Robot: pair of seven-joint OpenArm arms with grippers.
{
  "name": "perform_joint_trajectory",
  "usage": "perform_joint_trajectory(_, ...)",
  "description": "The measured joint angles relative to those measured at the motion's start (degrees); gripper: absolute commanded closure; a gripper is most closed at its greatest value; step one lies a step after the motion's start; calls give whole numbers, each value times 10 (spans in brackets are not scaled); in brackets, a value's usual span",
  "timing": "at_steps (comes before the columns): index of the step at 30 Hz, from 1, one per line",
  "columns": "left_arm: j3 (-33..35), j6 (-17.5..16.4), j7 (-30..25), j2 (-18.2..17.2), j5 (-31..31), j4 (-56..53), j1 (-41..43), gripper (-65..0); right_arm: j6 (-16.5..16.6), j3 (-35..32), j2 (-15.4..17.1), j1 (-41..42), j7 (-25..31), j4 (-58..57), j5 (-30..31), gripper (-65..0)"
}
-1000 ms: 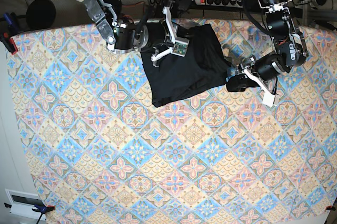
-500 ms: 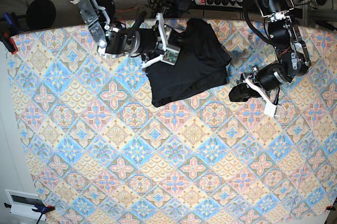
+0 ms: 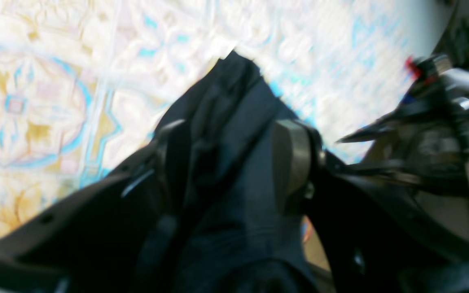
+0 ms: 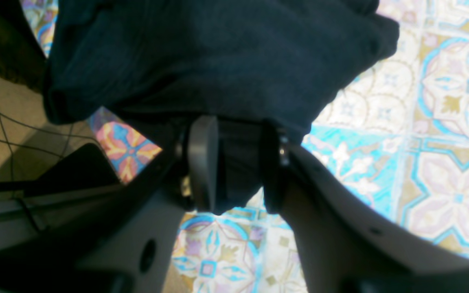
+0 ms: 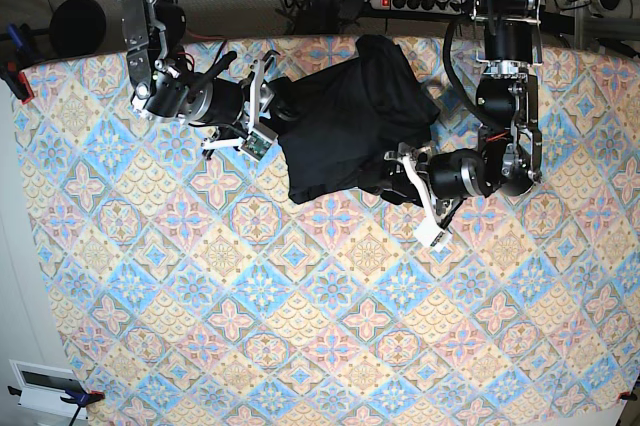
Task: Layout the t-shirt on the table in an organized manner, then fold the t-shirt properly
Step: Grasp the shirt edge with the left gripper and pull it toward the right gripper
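The black t-shirt (image 5: 345, 121) lies bunched in a rough rectangle at the back middle of the table (image 5: 300, 326). At the shirt's left edge sits my right gripper (image 5: 262, 116). In the right wrist view the right gripper (image 4: 238, 162) stands open, with a hanging fold of the t-shirt (image 4: 218, 61) between its fingers (image 4: 202, 162). My left gripper (image 5: 400, 171) is at the shirt's lower right edge. The left wrist view is blurred and shows the left gripper (image 3: 232, 158) open too, with a ridge of the t-shirt (image 3: 234, 106) lying loosely between its fingers (image 3: 291, 158).
The table's back edge runs just behind the shirt, with a power strip (image 5: 420, 1) and cables beyond it. A red and black clamp (image 5: 15, 46) holds the cloth at the far left corner. A white box (image 5: 45, 386) sits off the table's front left corner.
The right arm slid left, off the top of the shirt to its left edge, and its jaws opened. The left arm swung in from the right to the shirt's lower right edge and opened wider.
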Motion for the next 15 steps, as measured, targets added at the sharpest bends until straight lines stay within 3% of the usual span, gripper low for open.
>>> perform_joint_trajectory(4,30,2,9,3,8,-79,-17,-292,0,-1,-2,-1,-2,0,0,-176)
perform_joint_trajectory(9,55,0,1,1,-9,-80,-30,-260,0,-2,-2,-1,0,-9,2,-176)
perform_joint_trajectory(15,68,0,31,1,-46,-81,-24,-200,0,-6,-2,8,-7,-47,-1,-176)
